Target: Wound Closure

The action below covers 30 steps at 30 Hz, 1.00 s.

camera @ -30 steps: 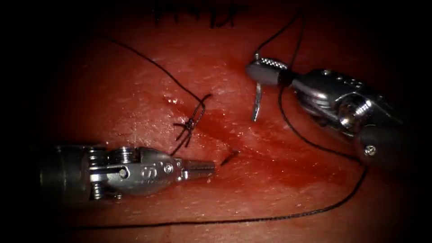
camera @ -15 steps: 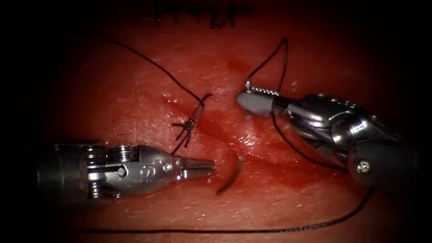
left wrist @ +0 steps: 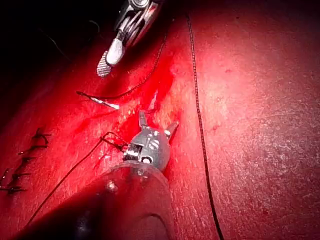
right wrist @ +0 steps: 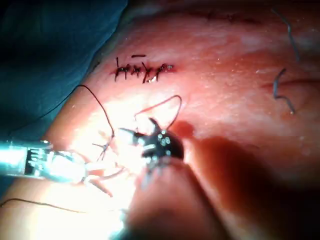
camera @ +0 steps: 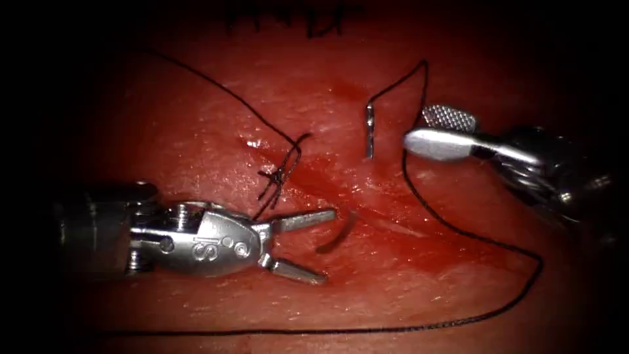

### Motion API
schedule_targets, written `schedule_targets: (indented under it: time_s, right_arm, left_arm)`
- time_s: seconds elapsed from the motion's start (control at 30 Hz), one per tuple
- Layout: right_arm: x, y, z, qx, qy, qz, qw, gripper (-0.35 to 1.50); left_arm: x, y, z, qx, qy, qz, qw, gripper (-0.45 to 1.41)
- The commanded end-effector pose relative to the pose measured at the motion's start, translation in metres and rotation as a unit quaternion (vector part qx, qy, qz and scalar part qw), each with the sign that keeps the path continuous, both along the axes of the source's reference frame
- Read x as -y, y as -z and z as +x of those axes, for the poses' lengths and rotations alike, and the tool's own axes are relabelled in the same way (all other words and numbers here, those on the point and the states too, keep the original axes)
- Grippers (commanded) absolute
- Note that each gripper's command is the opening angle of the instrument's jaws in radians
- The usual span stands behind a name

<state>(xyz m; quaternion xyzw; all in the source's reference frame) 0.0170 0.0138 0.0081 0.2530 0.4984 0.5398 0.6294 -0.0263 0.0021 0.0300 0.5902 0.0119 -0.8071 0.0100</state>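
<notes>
The curved needle is in the tissue (camera: 196, 118), passing under the cut (camera: 308, 180). Its tail (camera: 370, 131) stands up on the cut's right side, and its point end (camera: 337, 235) comes out lower down, in front of the left tool. My left tool (camera: 329, 246) has its jaws open around that point end and holds nothing; it is also in the left wrist view (left wrist: 157, 122). My right tool (camera: 416, 128) is open and empty, just right of the tail. Thread (camera: 458, 226) runs from the tail, arches up, then sweeps round along the front.
A tied knot (camera: 282, 174) with short tails sits on the cut, and one long strand leads up-left from it. An earlier row of stitches (right wrist: 142, 70) lies farther back, beside a blue drape (right wrist: 50, 40). Red fluid wets the tissue around the cut.
The right tool drove the needle deeper, let go of its tail, opened and drew back to the right. More of the point end came out. The left jaws opened.
</notes>
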Motion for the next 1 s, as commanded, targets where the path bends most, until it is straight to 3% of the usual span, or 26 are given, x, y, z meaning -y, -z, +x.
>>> schedule_targets:
  time_s: [0.03,0.13,0.27,0.4,0.47,0.63,0.73,0.9,0.97,1.0]
  right_arm:
    - [0.0003,-0.0006,0.0007,-0.001,0.001,-0.001,1.0,1.06]
    - [0.0004,-0.0008,0.0007,0.0,0.003,-0.004,1.0,1.01]
    - [0.0007,-0.0012,0.001,0.0,0.001,-0.008,1.0,0.98]
    - [0.001,-0.0016,0.0013,0.0,0.001,-0.01,1.0,0.94]
    - [0.0011,-0.0017,0.0015,0.003,0.0,-0.01,1.0,0.93]
    - [0.0012,-0.0017,0.0015,0.002,0.001,-0.011,1.0,0.83]
    - [0.0014,-0.0016,0.0015,0.004,0.008,-0.024,1.0,0.78]
    - [0.0017,-0.0012,0.0012,0.028,0.059,-0.11,0.992,0.69]
    - [0.0019,-0.001,0.0011,0.036,0.078,-0.14,0.987,0.42]
    - [0.0021,-0.0008,0.001,0.043,0.093,-0.164,0.981,0.17]
  left_arm:
    - [0.0,-0.0006,-0.0008,0.01,-0.002,-0.006,1.0,0.57]
    - [-0.0001,-0.0006,-0.0011,0.029,0.002,-0.018,0.999,0.62]
    - [-0.0005,-0.0007,-0.0015,0.037,0.011,-0.02,0.999,0.46]
    - [-0.0007,-0.0009,-0.0019,0.039,0.011,-0.021,0.999,-0.01]
    - [-0.001,-0.0011,-0.002,0.04,0.009,-0.024,0.999,-0.45]
    - [-0.0022,-0.0016,-0.0016,0.035,0.034,0.118,0.992,-0.45]
    - [-0.0027,-0.0012,-0.0014,0.032,0.047,0.165,0.985,-0.45]
    - [-0.0033,0.0001,-0.0012,0.032,0.052,0.253,0.966,-0.45]
    - [-0.0032,0.0006,-0.0011,0.032,0.047,0.306,0.95,-0.45]
    - [-0.0028,0.0009,-0.001,0.031,0.035,0.366,0.929,-0.45]
